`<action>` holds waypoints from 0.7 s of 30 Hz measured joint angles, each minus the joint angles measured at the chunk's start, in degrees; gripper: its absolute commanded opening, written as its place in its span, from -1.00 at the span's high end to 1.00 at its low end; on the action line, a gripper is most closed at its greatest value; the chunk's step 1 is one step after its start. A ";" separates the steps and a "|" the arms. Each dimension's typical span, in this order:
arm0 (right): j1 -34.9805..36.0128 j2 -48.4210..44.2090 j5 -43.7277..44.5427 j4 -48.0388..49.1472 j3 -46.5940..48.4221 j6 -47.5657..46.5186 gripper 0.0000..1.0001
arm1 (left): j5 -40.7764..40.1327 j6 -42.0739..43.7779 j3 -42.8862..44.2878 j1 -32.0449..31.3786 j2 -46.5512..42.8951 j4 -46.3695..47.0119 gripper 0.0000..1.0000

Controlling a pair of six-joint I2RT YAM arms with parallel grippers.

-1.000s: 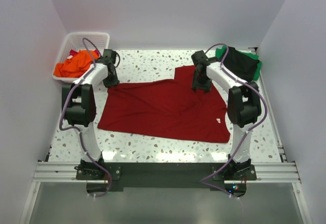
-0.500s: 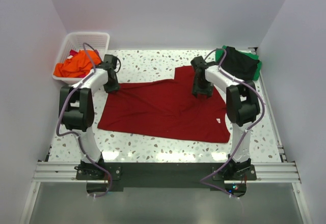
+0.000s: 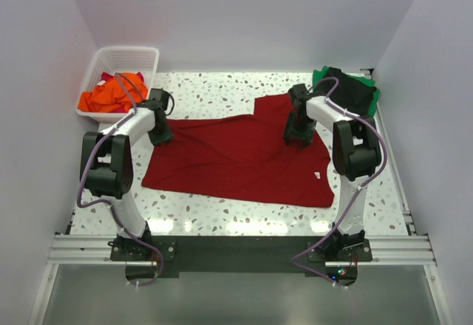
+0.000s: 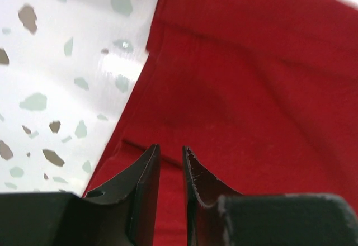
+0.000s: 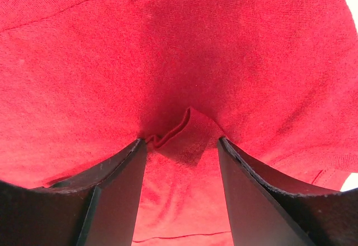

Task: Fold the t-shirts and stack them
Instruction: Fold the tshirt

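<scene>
The dark red t-shirt point(image 3: 236, 159) lies spread flat on the speckled table point(image 3: 222, 89). My left gripper point(image 3: 160, 133) is down at the shirt's far left corner. In the left wrist view its jaws point(image 4: 170, 151) stand a narrow gap apart over the flat cloth point(image 4: 251, 89) next to its edge, and nothing is pinched. My right gripper point(image 3: 298, 136) is down on the shirt's far right part. In the right wrist view it point(image 5: 182, 142) is open, with a small raised fold of the cloth point(image 5: 187, 134) between its fingers.
A white slatted basket point(image 3: 122, 50) at the far left holds an orange shirt point(image 3: 111, 97) with some red cloth. A black shirt point(image 3: 347, 92) lies on a green one point(image 3: 319, 76) at the far right corner. White walls close in the table.
My left gripper has moved nearer, onto the shirt's far left corner. My right gripper has shifted a little right and nearer on the shirt.
</scene>
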 measured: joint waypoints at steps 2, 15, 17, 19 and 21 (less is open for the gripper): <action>-0.63 0.00 -0.31 -0.02 -0.04 0.04 -0.15 | 0.04 -1.03 -1.29 -0.26 -0.39 -0.90 0.47; -1.49 -0.09 -0.33 -0.07 -0.20 -0.26 -0.15 | 2.51 -6.93 -10.86 -5.44 -6.08 -6.47 0.46; -1.60 -0.02 -0.33 -0.13 -0.09 -0.50 -0.15 | 2.69 -7.87 -12.00 -5.62 -7.43 -7.04 0.46; -1.81 0.09 -0.35 -0.24 0.02 -0.72 -0.15 | 2.67 -9.01 -13.27 -6.05 -9.31 -7.74 0.44; -2.03 0.11 -0.35 -0.35 0.13 -0.94 -0.15 | 2.64 -9.88 -14.38 -6.71 -11.45 -8.52 0.43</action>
